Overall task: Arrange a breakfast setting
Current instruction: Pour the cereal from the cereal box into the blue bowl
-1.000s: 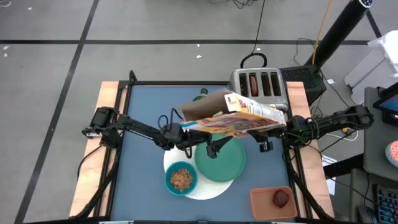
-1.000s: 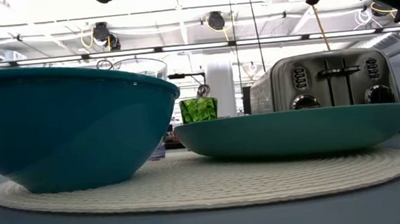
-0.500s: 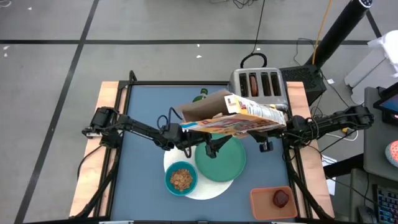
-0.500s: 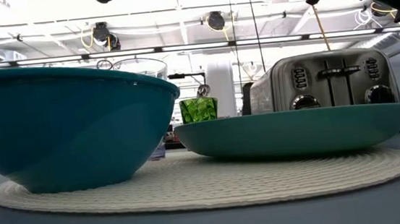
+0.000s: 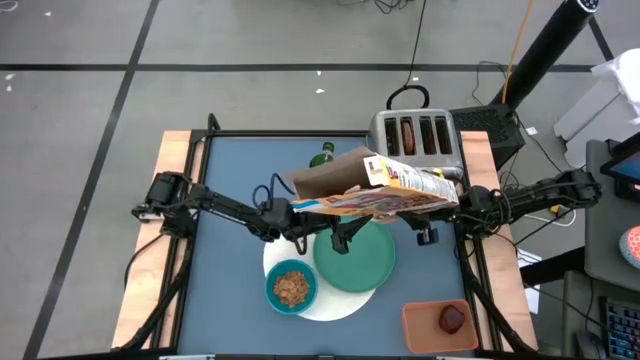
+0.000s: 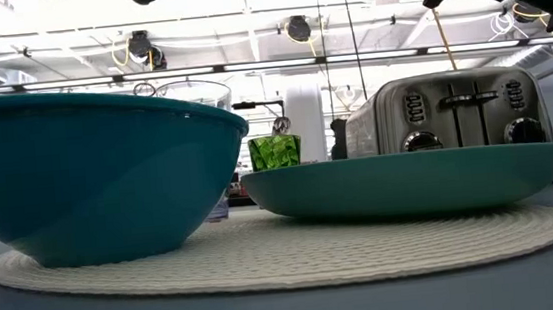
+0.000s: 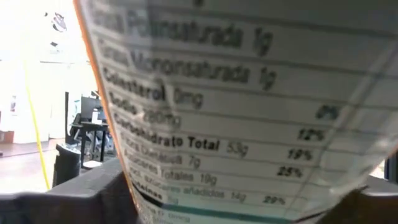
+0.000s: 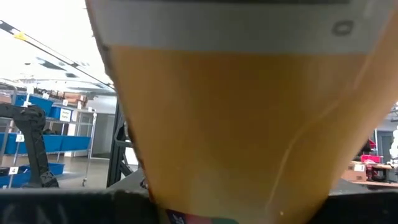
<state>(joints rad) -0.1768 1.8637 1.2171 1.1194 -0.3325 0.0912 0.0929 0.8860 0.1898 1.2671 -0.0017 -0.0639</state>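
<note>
A cereal box [image 5: 375, 190] lies on its side in the air above the green plate [image 5: 355, 262], its open brown flaps [image 5: 325, 175] toward the table's left. My left gripper [image 7: 230, 208] comes at it from the left and my right gripper [image 8: 236, 208] from the right, the right one shut on it, the left one still closing. The plate and the teal bowl [image 5: 292, 288] of cereal rest on the white round mat [image 5: 335, 300]. A dark-red fruit [image 5: 453, 318] lies in an orange tray. A clear glass [image 6: 196, 92] stands behind the bowl. My left gripper has the box's narrow nutrition panel [image 7: 205, 149] between its two fingers [image 7: 93, 196], which stand at the panel's two long edges. It comes from the table's left, slanting upward. From above, the box hides the contact. The box is lifted clear. My right gripper has the box's orange panel [image 8: 236, 124] between its two fingers [image 8: 127, 202], at the box's right end. It comes from the table's right, slanting upward. The box hangs roughly level, clear of the plate.
A steel toaster [image 5: 420, 135] with a brown slice in one of its slots stands at the far right, just beyond the box. A green glass [image 5: 322, 155] stands at the far middle. The orange tray [image 5: 420, 325] sits at the near right corner.
The cereal box has tipped slightly between the two grippers, and more of the green glass behind it shows. Both arms have stayed in place.
</note>
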